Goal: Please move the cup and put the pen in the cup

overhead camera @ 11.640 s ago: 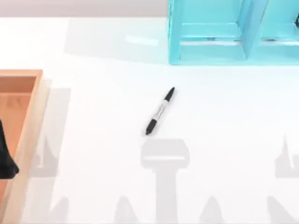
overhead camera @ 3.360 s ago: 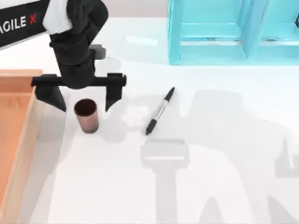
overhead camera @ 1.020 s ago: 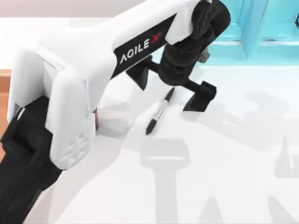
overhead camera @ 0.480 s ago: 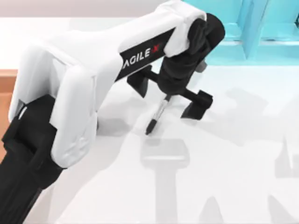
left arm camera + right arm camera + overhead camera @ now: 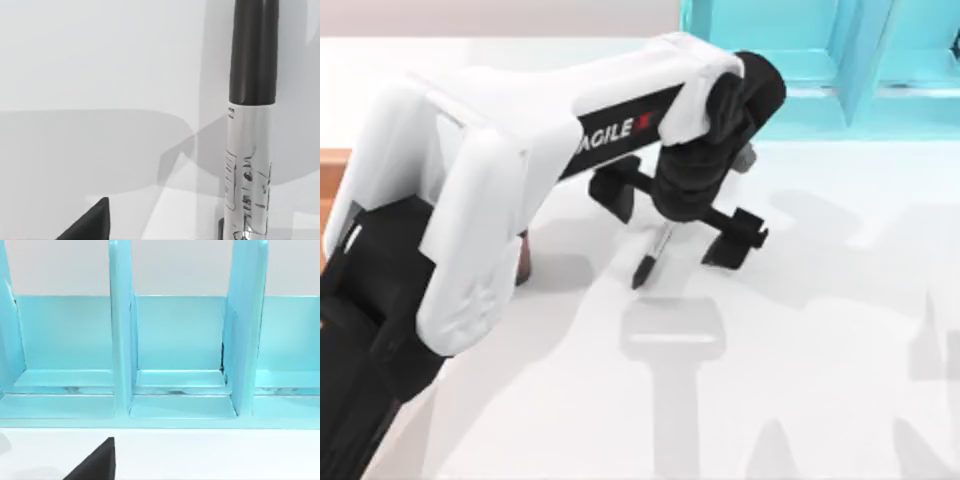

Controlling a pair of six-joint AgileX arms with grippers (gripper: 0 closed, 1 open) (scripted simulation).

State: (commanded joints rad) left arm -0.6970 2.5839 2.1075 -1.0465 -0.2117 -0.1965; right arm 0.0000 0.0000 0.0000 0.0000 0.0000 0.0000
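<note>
The pen (image 5: 650,260) lies slanted on the white table, its black lower end pointing toward the front. My left gripper (image 5: 675,215) hangs open right above its upper half, one finger (image 5: 615,190) on each side of it. In the left wrist view the pen (image 5: 250,150) is very close, with its black cap (image 5: 253,50) and printed grey-white barrel. The cup (image 5: 523,263) stands left of the pen, only a reddish-brown sliver of it peeking past my left arm. My right arm is parked, facing the shelf.
A teal shelf unit (image 5: 800,60) with upright dividers (image 5: 120,340) stands at the back right of the table. A corner of the orange-wood tray (image 5: 332,168) sits at the left edge. Open white tabletop lies in front and to the right of the pen.
My left gripper has come down over the pen and shifted slightly toward the front, its fingers now straddling the barrel. The pen has not moved.
</note>
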